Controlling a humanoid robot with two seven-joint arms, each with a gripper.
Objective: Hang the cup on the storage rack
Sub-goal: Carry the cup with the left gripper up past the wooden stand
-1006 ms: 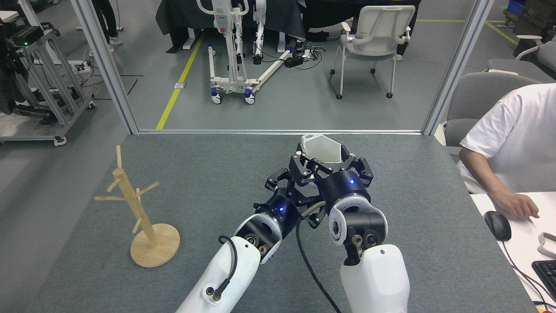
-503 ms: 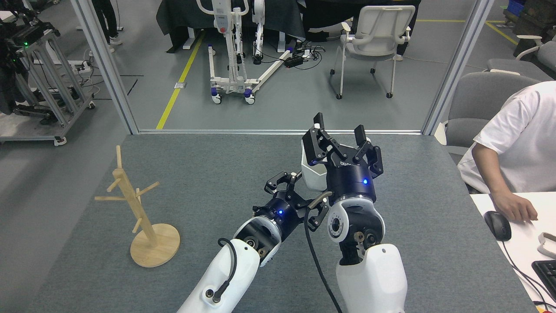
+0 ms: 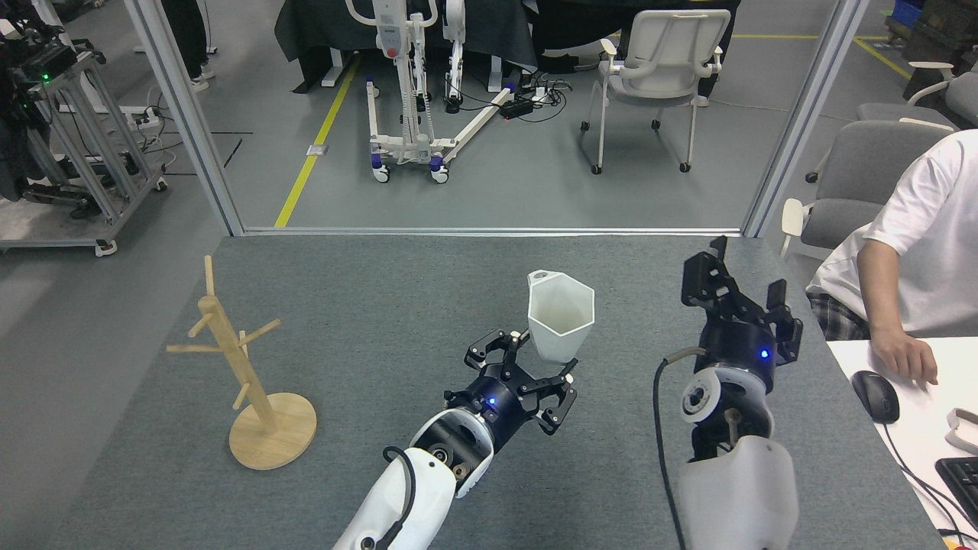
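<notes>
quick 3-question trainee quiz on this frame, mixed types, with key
1. True or false: the cup hangs on the storage rack.
2. Which gripper is nearer the cup? A) left gripper B) right gripper
3. Fill in: the cup is held upright above the ____, its handle towards the far side.

Key: 1 false, it is held apart from the rack, no peg holds anything. 2 A, its closed fingers hold the cup; the right one is off to the side, holding nothing. 3 table.

Cup (image 3: 561, 317) upright above table (image 3: 382, 305). My left gripper (image 3: 527, 367) is closed on its base; right gripper (image 3: 737, 290) open, well apart to the right. Storage rack (image 3: 244, 359) stands far left.
</notes>
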